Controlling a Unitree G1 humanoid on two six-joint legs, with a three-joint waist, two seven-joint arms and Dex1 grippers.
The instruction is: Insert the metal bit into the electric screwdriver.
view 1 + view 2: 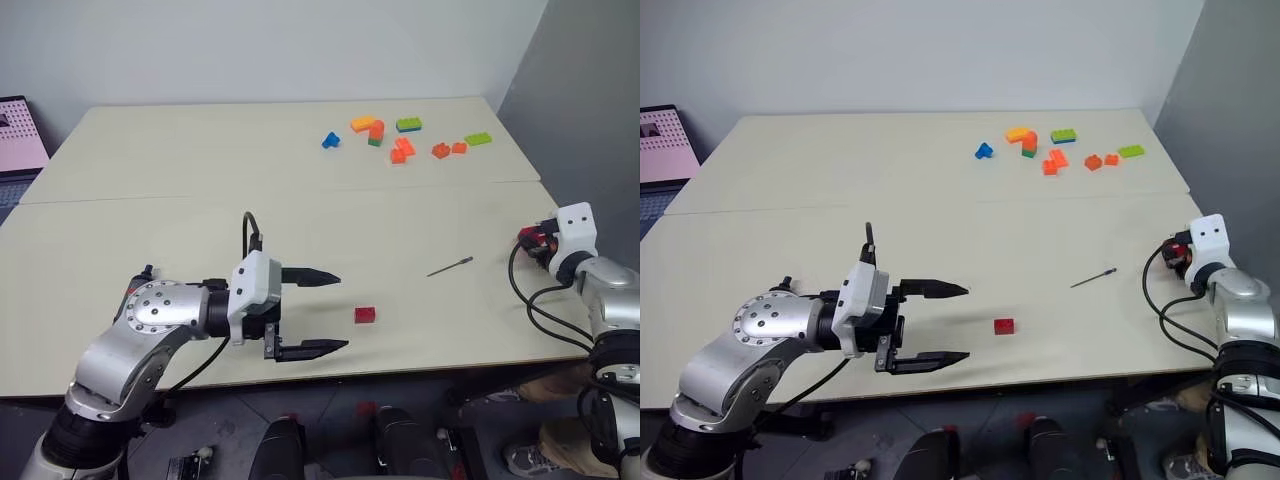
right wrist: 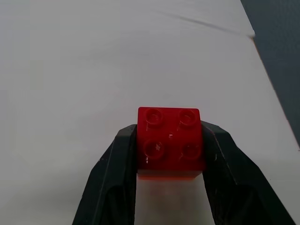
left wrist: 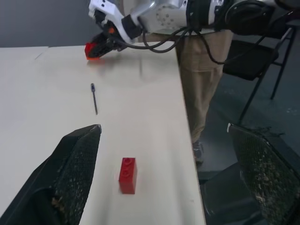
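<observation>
The left gripper [image 1: 325, 314] hangs wide open and empty, a small red brick [image 1: 365, 315] just past its fingertips. Beyond that, between the arms, lies the bit [image 1: 450, 266], well apart from both. The right gripper [image 2: 169, 157] clamps a red block [image 2: 170, 138]; thus occupied, it risks leaving the bit unpicked.

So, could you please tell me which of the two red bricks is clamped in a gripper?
The square four-stud red brick between the right gripper fingers at the table's right edge; the small red brick lies free.
</observation>
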